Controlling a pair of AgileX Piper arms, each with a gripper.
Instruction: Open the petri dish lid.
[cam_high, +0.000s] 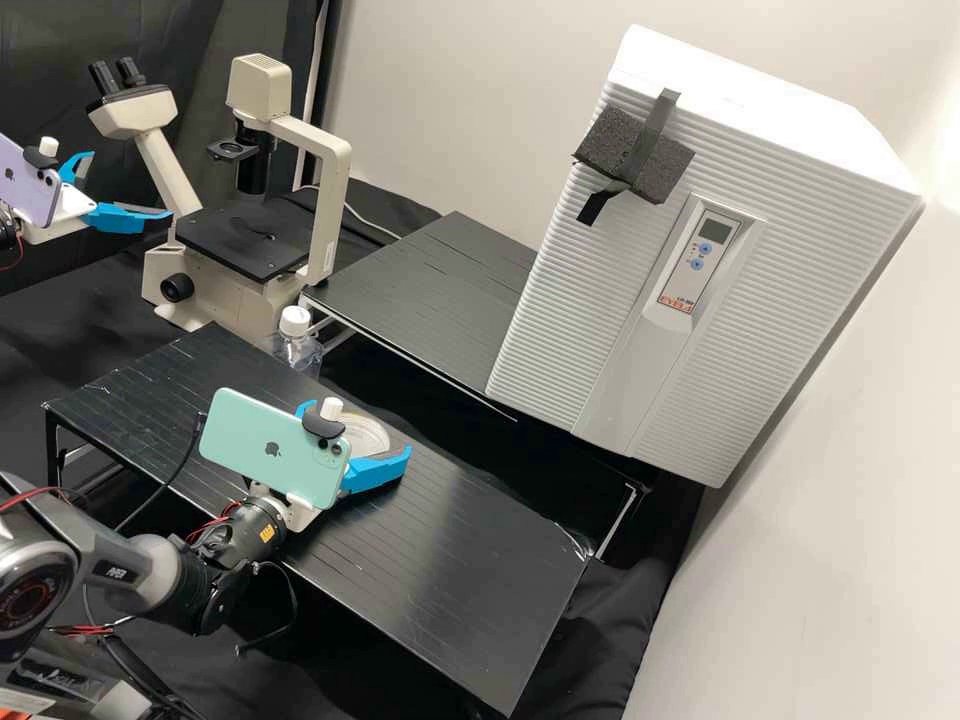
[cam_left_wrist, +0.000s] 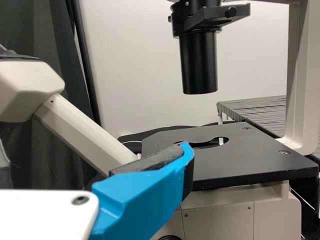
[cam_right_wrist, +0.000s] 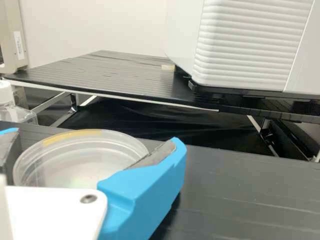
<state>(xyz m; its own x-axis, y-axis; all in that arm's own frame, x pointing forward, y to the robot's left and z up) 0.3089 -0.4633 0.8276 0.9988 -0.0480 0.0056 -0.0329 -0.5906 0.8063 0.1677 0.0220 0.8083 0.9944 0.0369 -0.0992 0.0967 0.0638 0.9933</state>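
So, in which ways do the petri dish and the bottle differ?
The petri dish is low and wide; the bottle is taller and narrower. The dish lies on the front black table, between the fingers of the right gripper; the bottle stands upright beyond that table. The bottle has a white cap, the dish a yellowish strip. Both are see-through.

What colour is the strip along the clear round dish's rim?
Yellowish; the strip shows best in the right wrist view.
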